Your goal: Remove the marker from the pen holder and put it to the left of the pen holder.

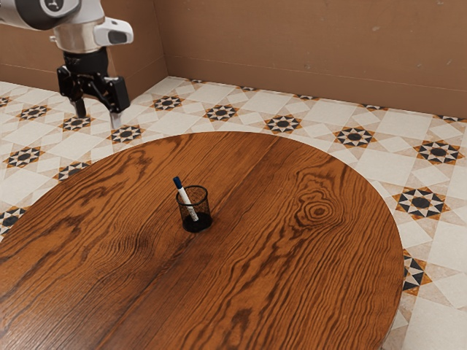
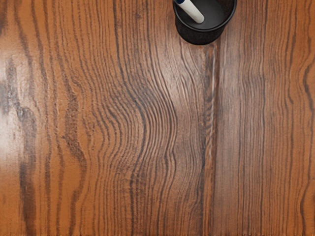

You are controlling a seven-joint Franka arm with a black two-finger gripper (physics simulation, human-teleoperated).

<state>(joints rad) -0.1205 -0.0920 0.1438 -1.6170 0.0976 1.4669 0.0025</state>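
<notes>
High at the exterior view's upper left, my gripper (image 1: 98, 122) hangs open with its two fingers apart and nothing between them. The black mesh pen holder (image 1: 196, 221) stands upright on the round table, lower than the gripper and well to its right in the exterior view. Inside it leans a white marker (image 1: 185, 196) with a dark blue cap sticking out above the rim. In the wrist view the pen holder (image 2: 202, 36) is cut by the upper edge, and the marker (image 2: 192, 12) slants inside it.
The round wooden table (image 1: 292, 277) has a strong dark grain and a curved edge. Behind it lie a patterned tile floor (image 1: 244, 109) and a brown wall (image 1: 306, 44).
</notes>
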